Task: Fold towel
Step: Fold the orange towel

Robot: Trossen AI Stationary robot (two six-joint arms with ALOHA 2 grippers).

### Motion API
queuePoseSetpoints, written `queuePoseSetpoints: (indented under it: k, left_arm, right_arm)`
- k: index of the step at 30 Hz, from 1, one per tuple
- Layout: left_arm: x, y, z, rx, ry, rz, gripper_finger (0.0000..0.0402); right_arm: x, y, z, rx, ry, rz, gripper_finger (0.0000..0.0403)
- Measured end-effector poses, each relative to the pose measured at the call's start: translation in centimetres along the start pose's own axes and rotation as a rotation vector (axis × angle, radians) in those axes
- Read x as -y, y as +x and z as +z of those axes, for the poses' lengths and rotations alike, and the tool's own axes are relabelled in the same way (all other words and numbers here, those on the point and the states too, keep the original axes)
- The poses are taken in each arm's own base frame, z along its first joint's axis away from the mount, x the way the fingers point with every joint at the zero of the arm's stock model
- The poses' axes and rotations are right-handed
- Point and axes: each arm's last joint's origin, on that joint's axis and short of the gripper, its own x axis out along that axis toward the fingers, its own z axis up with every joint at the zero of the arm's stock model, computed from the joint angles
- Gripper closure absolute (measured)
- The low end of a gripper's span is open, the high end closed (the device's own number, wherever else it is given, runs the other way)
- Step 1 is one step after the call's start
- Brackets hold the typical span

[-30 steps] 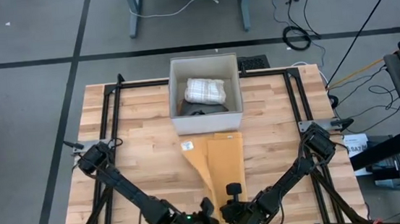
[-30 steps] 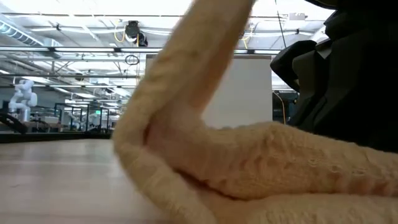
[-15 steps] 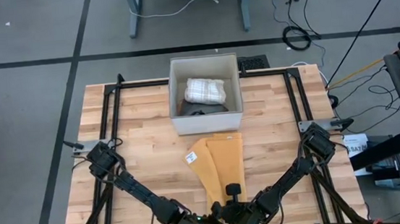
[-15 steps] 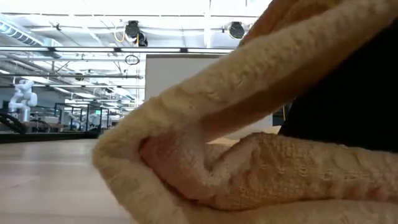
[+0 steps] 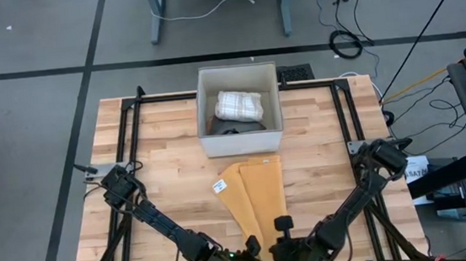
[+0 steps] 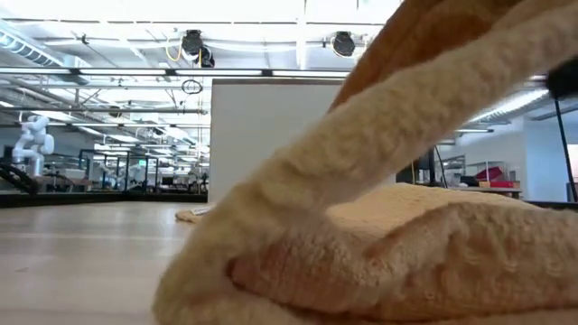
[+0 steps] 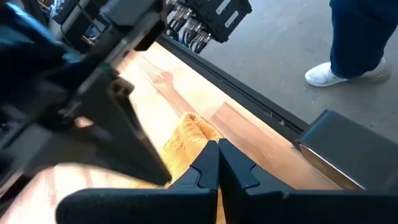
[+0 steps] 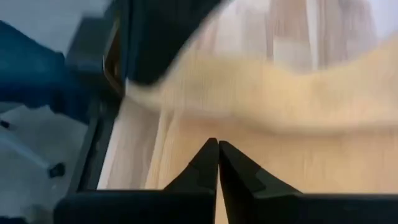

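Yellow towel (image 5: pixel 258 197) lies folded in a long strip on the wooden table (image 5: pixel 170 187), running from the white box (image 5: pixel 240 109) toward the near edge, small white tag (image 5: pixel 218 186) on its left side. Left gripper (image 5: pixel 246 260) sits at the towel's near end, jaws closed together. Right gripper (image 5: pixel 287 248) is just beside it at the near edge, jaws closed too, nothing visibly held. A checked cloth (image 5: pixel 239 104) sits in the box.

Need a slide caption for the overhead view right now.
Both arms at the table's near edge, tan towel folded into a long strip below the white bin.
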Motion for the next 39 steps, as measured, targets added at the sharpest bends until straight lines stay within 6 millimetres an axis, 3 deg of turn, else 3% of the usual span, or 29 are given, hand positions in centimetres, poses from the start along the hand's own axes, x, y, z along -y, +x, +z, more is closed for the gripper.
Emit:
queuePoseSetpoints:
  k: [7,15,21,28,34,39]
  left_arm:
    - [-0.3,0.1,0.0,0.012,0.012,0.013,0.0401]
    - [-1.7,0.5,-0.1,0.042,0.012,0.057,0.0401]
    - [-2.7,0.9,-0.5,0.076,-0.010,0.023,0.0401]
    - [-3.8,1.7,-1.2,0.134,-0.031,-0.011,0.0401]
    - [-2.9,4.4,-3.8,0.129,-0.047,-0.050,0.0401]
    - [-2.8,4.9,-4.1,0.151,-0.055,-0.053,0.0401]
  right_arm:
    - [-1.5,-0.7,-2.0,-0.062,0.077,-0.013,0.0401]
    - [-1.8,2.4,-3.5,-0.102,0.095,-0.035,0.0401]
    - [-1.8,4.0,-3.5,-0.070,0.104,-0.039,0.0401]
    - [-1.9,4.1,-3.5,-0.049,0.097,-0.045,0.0401]
    - [-1.8,4.2,-3.5,-0.039,0.096,-0.058,0.0401]
    - [-1.8,4.2,-3.5,-0.040,0.091,-0.058,0.0401]
